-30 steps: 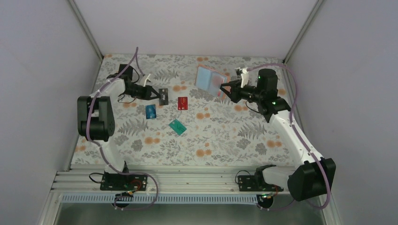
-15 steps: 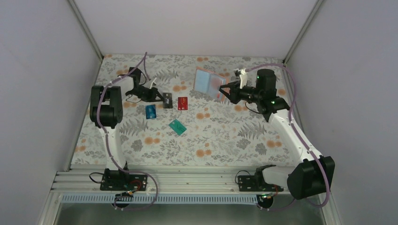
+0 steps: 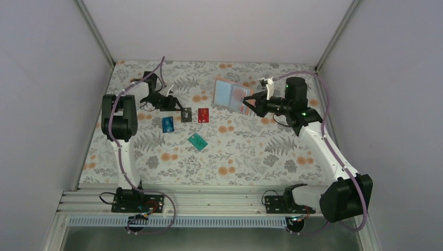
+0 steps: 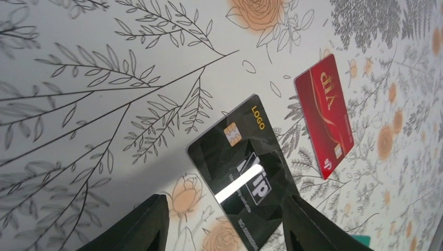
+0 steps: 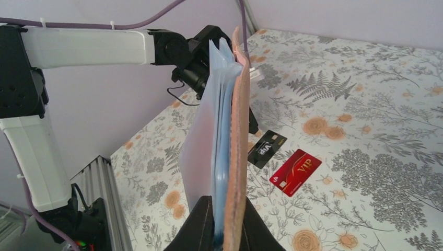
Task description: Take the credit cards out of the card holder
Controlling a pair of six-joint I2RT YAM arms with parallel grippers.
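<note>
Four credit cards lie flat on the flowered table: black (image 3: 185, 114), red (image 3: 203, 115), blue (image 3: 167, 124) and teal (image 3: 197, 141). My left gripper (image 3: 176, 106) hovers low at the black card's left end. In the left wrist view its fingers stand apart on either side of the black card (image 4: 245, 167), which rests on the cloth, with the red card (image 4: 324, 115) beyond. My right gripper (image 3: 249, 102) is shut on the lower edge of the card holder (image 3: 231, 94), held upright above the table. The holder (image 5: 224, 136) shows a pink cover and pale blue sleeves edge-on.
The table's left rim (image 3: 99, 125) runs close behind the left arm. Grey walls enclose the back and both sides. The left arm (image 5: 89, 47) reaches across just behind the holder in the right wrist view. An aluminium rail (image 3: 209, 201) with both bases spans the near edge.
My left gripper carried the black card a little to the right, lowered it and opened; the card now lies on the table. The right gripper shifted the holder slightly left.
</note>
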